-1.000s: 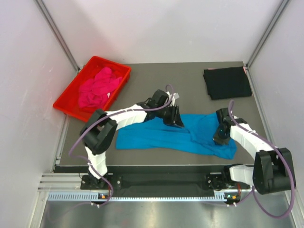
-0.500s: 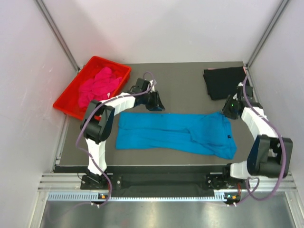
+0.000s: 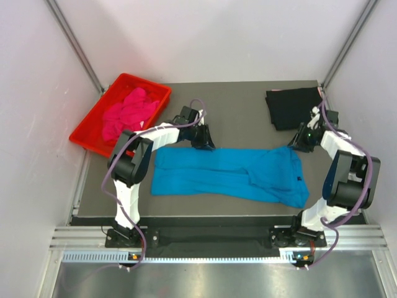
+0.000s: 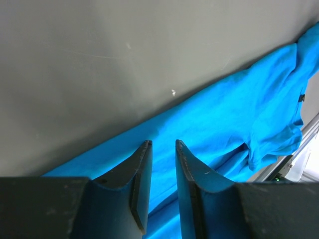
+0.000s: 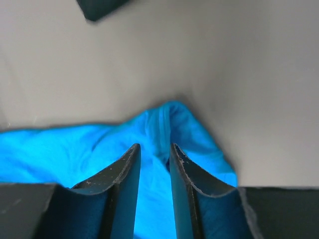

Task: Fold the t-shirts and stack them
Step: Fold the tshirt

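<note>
A bright turquoise-blue short-sleeved cloth t-shirt lies partly folded in a long strip across the middle of the dark grey table surface, its long side running left to right and its right end a little rumpled. The left gripper hangs at the far edge of this shirt, towards its left end; its two black fingers stand only a narrow gap apart, with blue cloth showing through the gap and nothing visibly clamped between them. The right gripper is at the shirt's far right corner, where the cloth rises in a small peaked ridge that runs towards the gap between the fingers. These fingers are also parted by just a narrow slit, and whether their pads touch the cloth cannot be told. A black cloth t-shirt, folded into a flat rectangle, rests in the far right corner of the table, near the right gripper but apart from the blue shirt. A magenta-pink cloth t-shirt lies crumpled in a heap inside a red rectangular plastic tray at the far left corner.
</note>
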### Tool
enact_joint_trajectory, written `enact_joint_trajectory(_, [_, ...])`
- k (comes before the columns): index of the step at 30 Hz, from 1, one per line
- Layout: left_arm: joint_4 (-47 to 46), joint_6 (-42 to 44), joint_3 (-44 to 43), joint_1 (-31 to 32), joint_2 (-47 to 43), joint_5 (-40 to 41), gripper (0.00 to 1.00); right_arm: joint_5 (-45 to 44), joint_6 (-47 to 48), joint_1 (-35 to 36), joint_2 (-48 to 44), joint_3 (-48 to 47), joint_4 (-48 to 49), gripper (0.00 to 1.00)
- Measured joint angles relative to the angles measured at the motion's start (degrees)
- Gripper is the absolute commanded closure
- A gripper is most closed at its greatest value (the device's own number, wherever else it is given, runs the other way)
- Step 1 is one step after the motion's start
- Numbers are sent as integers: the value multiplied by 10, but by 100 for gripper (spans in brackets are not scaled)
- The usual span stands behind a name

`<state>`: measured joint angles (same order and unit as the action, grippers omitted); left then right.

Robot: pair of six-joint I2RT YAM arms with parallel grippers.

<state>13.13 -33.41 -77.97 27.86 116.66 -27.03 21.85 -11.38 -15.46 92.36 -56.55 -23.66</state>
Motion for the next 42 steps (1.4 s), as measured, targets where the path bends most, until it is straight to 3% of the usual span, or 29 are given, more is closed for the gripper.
enact_joint_trajectory(9, [-8, -2, 0, 20, -4, -6, 70, -98, 12, 43, 5, -57, -12, 67])
enact_joint_trajectory(27, [-20, -3, 5, 20, 23, -5, 71, -170, 58, 90, 88, -114, -77, 69])
enact_joint_trajectory(30, [-20, -2, 5, 20, 23, -3, 71, -171, 60, 90, 89, -114, -77, 81])
enact_joint_trajectory(31, [-20, -2, 5, 20, 23, -3, 71, -171, 60, 90, 89, -114, -76, 96])
enact_joint_trajectory(32, [-19, -1, 5, 20, 23, -3, 71, -171, 63, 90, 89, -114, -76, 100])
enact_joint_trajectory(42, [-18, 2, 5, 20, 23, 10, 72, -173, 38, 69, 89, -85, -38, 100])
